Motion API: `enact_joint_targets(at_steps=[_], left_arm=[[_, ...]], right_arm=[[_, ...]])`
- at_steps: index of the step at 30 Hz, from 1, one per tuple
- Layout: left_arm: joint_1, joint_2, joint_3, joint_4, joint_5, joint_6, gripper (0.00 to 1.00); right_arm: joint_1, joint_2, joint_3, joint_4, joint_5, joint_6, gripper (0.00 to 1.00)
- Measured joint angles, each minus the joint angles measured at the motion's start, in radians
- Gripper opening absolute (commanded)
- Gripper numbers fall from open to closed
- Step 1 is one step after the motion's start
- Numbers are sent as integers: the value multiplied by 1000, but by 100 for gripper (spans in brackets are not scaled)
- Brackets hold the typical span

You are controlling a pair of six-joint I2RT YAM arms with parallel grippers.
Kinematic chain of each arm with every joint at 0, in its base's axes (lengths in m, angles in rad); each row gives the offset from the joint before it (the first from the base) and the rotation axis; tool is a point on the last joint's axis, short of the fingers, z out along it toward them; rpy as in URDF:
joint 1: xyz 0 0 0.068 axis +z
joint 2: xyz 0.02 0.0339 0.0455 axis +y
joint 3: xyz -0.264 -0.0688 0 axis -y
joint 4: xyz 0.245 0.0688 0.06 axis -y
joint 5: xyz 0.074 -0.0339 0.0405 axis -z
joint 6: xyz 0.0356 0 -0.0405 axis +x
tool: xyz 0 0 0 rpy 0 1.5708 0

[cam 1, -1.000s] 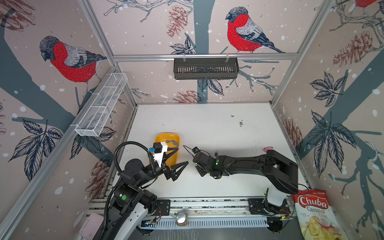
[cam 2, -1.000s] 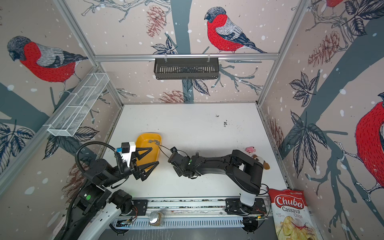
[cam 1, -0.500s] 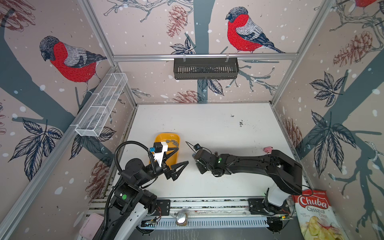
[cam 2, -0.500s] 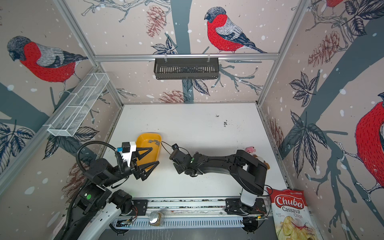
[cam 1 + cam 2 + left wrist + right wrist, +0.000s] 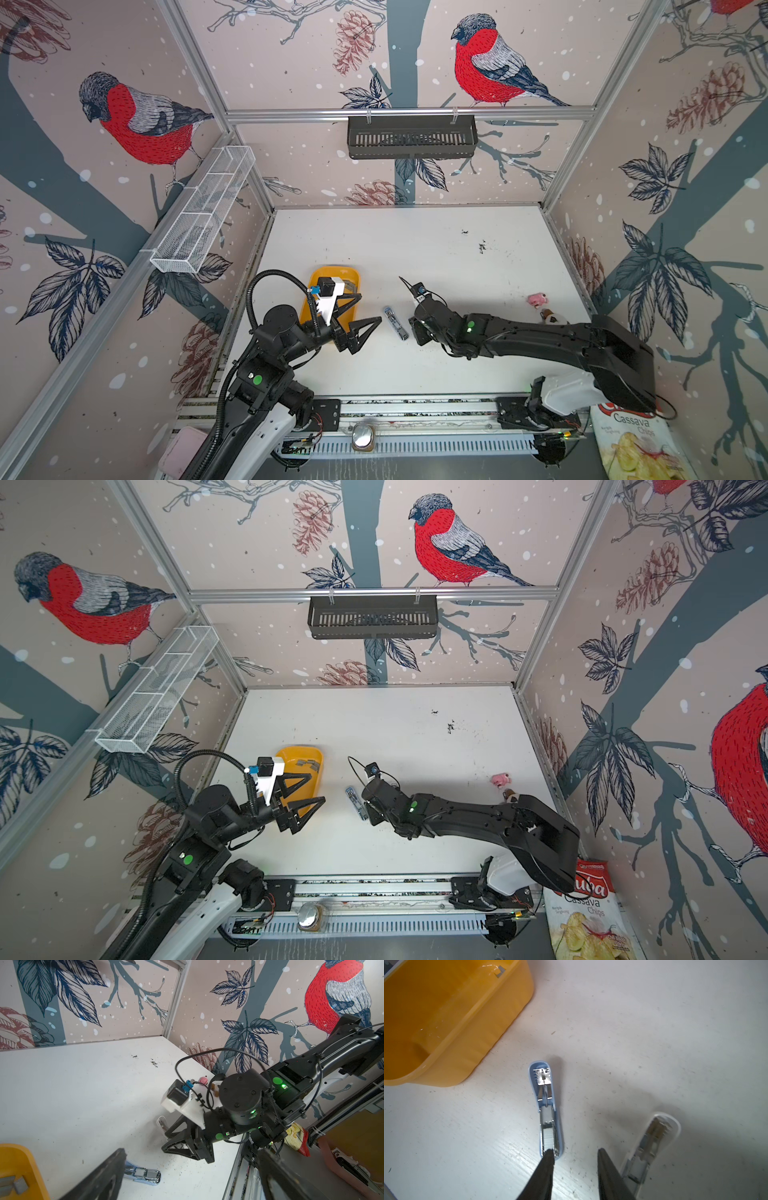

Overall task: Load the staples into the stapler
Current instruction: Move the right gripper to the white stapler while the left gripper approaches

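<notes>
I see the stapler lying flat on the white worktop, between the two arms. It is small and light blue. It is open, so its shiny metal inside faces up. A pale strip sits in the metal slot, but I cannot tell if it is staples. The staples are little grey strips inside the yellow tray. The tray stands near the stapler and does not touch it.

The right gripper is a little above the worktop, near the stapler. Its fingers are a little apart and hold nothing. Both tips are clear of the stapler. A clear piece lies on the worktop nearby.

The left gripper hangs by the tray with its fingers spread wide and empty.
</notes>
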Motion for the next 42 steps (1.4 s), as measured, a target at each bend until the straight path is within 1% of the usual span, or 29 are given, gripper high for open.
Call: enact_joint_targets(at_steps=[2,4,5,7,10,15,22,27,32,42], left_arm=[[0,34,-3,11,-2,-15,98],[0,82,-16,39,-25,-36,98],[0,111,-16,40,-40,-45,98],[0,190,-5,39,-97,-62,98],[0,292,13,45,-135,-79,98],[-1,397,32,56,-180,-122,98],[-2,455,32,88,-241,-183,98],[-2,473,34,94,-267,-209,100],[-2,480,37,100,-284,-218,100],[-2,491,6,157,-235,-218,100]], right_arm=[[-19,-44,-50,2,1,14,45],[-42,-84,-98,2,2,34,53],[-48,-96,-115,2,2,42,54],[-61,-117,-149,2,0,53,55],[-85,-132,-195,15,-21,58,55],[-98,-114,-210,44,-42,56,55],[-76,-68,-204,61,-50,44,54],[-42,-24,-182,54,-17,27,50],[-32,-22,-196,47,3,32,46],[-40,-83,-238,29,32,50,41]])
